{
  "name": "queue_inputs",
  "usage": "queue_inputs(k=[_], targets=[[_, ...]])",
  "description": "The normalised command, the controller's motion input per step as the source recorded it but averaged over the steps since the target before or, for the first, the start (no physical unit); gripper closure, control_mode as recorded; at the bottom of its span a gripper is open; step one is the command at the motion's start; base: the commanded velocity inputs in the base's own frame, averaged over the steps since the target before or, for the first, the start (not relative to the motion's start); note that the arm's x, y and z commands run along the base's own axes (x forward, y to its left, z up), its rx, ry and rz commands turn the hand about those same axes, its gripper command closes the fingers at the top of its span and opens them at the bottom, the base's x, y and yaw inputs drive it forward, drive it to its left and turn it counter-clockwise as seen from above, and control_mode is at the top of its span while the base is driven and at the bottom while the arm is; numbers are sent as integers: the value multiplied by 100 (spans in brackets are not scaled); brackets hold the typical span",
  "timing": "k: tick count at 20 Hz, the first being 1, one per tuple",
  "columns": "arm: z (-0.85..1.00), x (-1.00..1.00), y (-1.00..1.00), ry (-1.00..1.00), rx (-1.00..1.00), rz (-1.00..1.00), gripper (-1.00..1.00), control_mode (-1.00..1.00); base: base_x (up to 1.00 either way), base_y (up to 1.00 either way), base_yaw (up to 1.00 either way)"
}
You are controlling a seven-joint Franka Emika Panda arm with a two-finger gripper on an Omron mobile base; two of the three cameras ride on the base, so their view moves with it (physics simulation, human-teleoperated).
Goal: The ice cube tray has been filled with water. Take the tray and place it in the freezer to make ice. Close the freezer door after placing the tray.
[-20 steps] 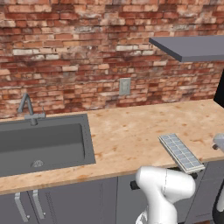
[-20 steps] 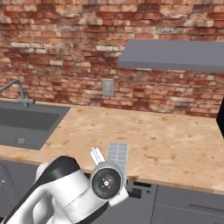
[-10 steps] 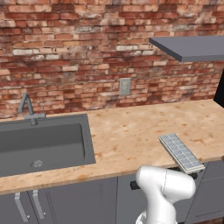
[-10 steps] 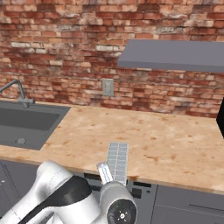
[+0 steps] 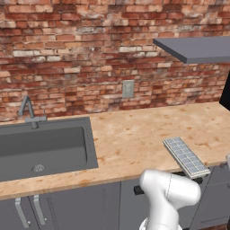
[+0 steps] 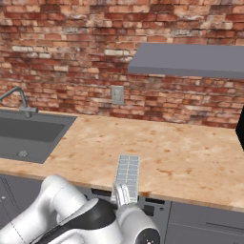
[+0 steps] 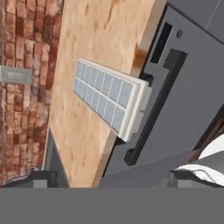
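1. My gripper (image 6: 123,194) stands with its jaws wide apart, empty, just short of the ice cube tray (image 6: 128,171).
2. The tray lies on the wooden counter (image 5: 130,139), its near end jutting over the front edge, at about 4 o'clock from the sink (image 5: 42,146).
3. I judge it stiff, light but sloshing, so I'd pinch the overhanging end and keep it level.
4. I can read no writing.

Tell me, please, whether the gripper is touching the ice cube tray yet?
Apart. In the hand view the ice cube tray lies on the counter, overhanging its edge, just clear of the open gripper.
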Motion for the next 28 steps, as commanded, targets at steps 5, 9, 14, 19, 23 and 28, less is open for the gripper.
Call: queue_inputs(k=[5,9,14,19,23,28], targets=[[-24,26,0,0,19,0,-100,-100,0,0,0],[-23,31,0,1,20,0,-100,-100,0,0,0],[-17,18,-4,2,18,0,-100,-100,0,0,0],[-16,5,-13,0,13,0,-100,-100,0,0,0],[-14,12,-21,0,10,0,-100,-100,0,0,0],[-10,30,-5,0,3,0,-100,-100,0,0,0]])
